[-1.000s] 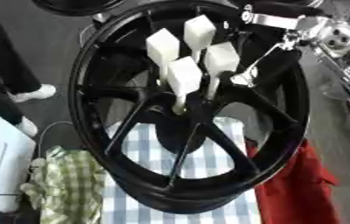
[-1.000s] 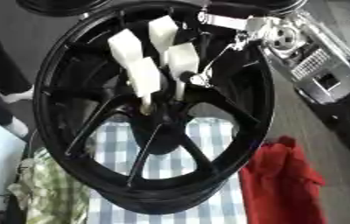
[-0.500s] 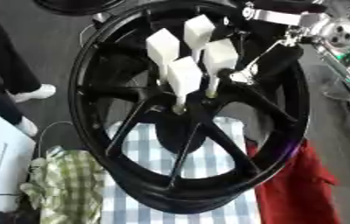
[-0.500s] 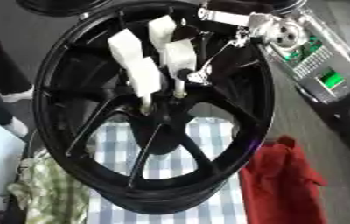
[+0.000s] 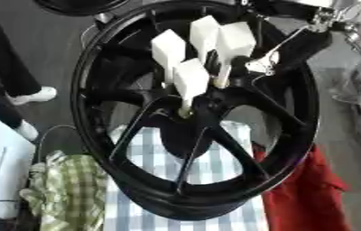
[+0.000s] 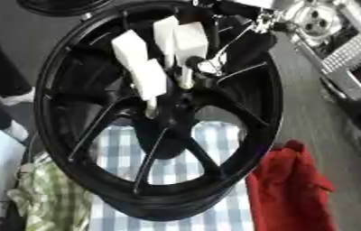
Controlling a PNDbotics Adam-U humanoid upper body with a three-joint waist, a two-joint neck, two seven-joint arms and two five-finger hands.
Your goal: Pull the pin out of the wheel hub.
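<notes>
Left eye view: big black wheel hub (image 5: pixel 192 113) fills mid-frame, with three white-capped pins (image 5: pixel 190 81) stuck in near its centre and a fourth lifted up, upper middle. It sits on a blue-and-white checked cloth (image 5: pixel 148 198); a green plaid rag (image 5: pixel 65 189) is lower left, a red cloth (image 5: pixel 306 194) lower right. Right hand (image 5: pixel 275 61) comes in from the upper right, close to the pins, but I can't tell how its fingers are set.

Right eye view: same setup, plus a silver machine part (image 6: pixel 338 49) at the upper right edge.
</notes>
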